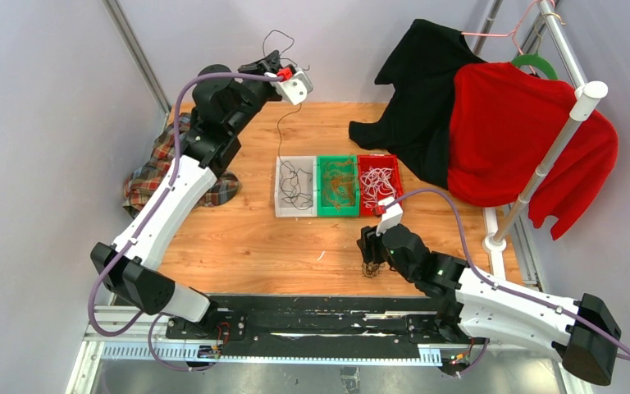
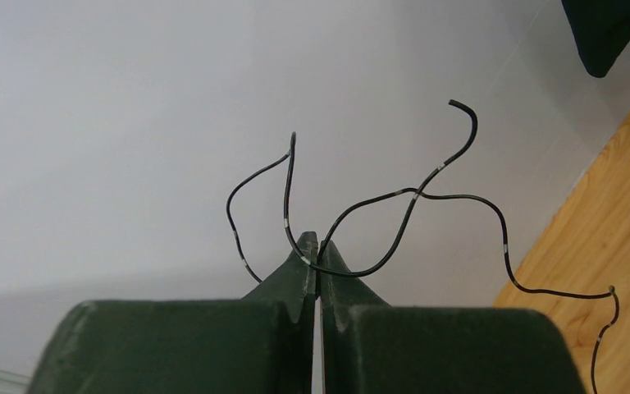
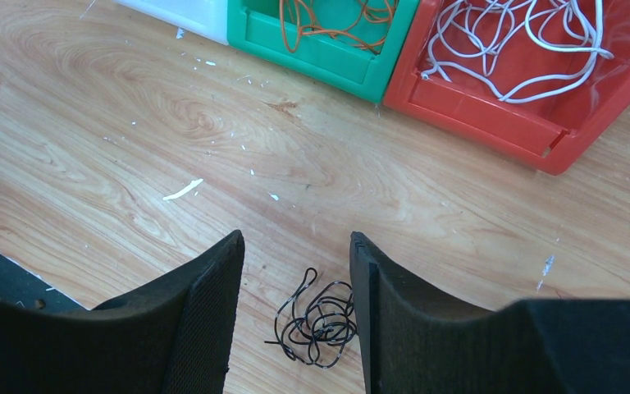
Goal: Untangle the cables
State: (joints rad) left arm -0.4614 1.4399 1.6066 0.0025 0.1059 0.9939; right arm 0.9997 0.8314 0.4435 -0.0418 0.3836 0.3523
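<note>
My left gripper (image 1: 274, 61) is raised at the back of the table, shut on a thin black cable (image 2: 410, 205). The cable's ends curl above the fingertips (image 2: 308, 246), and its length hangs down into the clear bin. Low near the front, my right gripper (image 3: 295, 246) stands open with a small tangle of black cable (image 3: 320, 320) on the table between its fingers, close to the right one. More black cables (image 1: 297, 185) lie in a clear bin, orange cables (image 1: 340, 185) in a green bin (image 3: 328, 57), and white cables (image 3: 509, 41) in a red bin (image 3: 476, 111).
The three bins stand in a row mid-table. A plaid cloth (image 1: 143, 185) lies at the left edge. Black (image 1: 418, 90) and red (image 1: 517, 139) garments hang from a white rack (image 1: 541, 168) at the right. Small white scraps (image 3: 182, 190) dot the wood.
</note>
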